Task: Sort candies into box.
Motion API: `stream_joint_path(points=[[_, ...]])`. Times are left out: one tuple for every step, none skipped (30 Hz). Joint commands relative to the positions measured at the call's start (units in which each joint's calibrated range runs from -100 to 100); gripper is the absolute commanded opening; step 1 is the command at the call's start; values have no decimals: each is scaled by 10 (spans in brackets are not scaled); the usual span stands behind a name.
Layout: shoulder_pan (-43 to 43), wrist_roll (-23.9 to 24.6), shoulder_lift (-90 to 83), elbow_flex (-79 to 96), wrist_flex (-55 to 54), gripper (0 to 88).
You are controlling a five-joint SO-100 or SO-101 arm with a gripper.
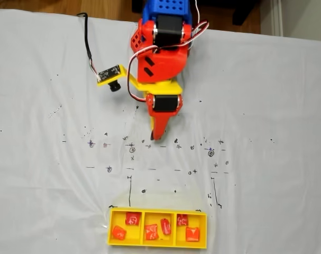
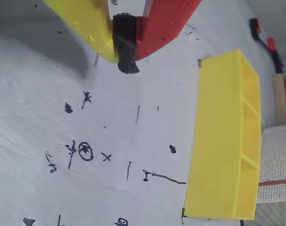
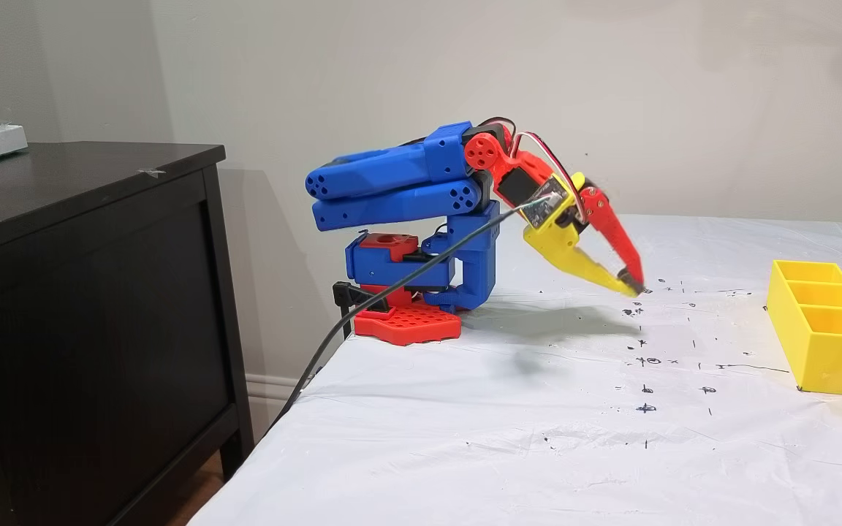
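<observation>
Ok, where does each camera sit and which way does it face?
A fixed view: overhead, looking down on the white cloth; arm reaches down-frame toward the flat yellow plastic three-compartment tray holding six small red and orange wrapped candies.
Wrist view: rides the arm, looking past the shut jaws at the tray's side wall.
A fixed view: table-level from the side; folded blue-and-red arm, gripper, tray at right.
All share tray and ink-marked cloth.

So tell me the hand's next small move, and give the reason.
Probably just a small shift and a brief opening of the jaws: the hand is shut and holds nothing, the arm is folded back, and all six candies already sit two to a compartment in the yellow box. No candy lies loose on the white sheet.
</observation>
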State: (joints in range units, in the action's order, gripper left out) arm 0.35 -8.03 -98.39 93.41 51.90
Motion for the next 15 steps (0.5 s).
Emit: stream_joint_path(points=[[1,2,-7,37,-5,1],[4,4,-7,44,-4,1],[7,7,-7,49,-2,1],[10,9,-7,53,0,1],[16,12,-7,53,1,1],[18,14,-7,53,0,1],[20,17,-7,53,0,1],[23,21,-7,53,-3,1],[23,26,-7,53,-6,1],[23,27,-7,54,-6,1],[22,33,-7,54,-8,1],[22,38,-7,55,-10,1],[22,45,-7,56,-13,1],[20,56,-7,57,-16,1],[17,56,-7,57,-16,1]])
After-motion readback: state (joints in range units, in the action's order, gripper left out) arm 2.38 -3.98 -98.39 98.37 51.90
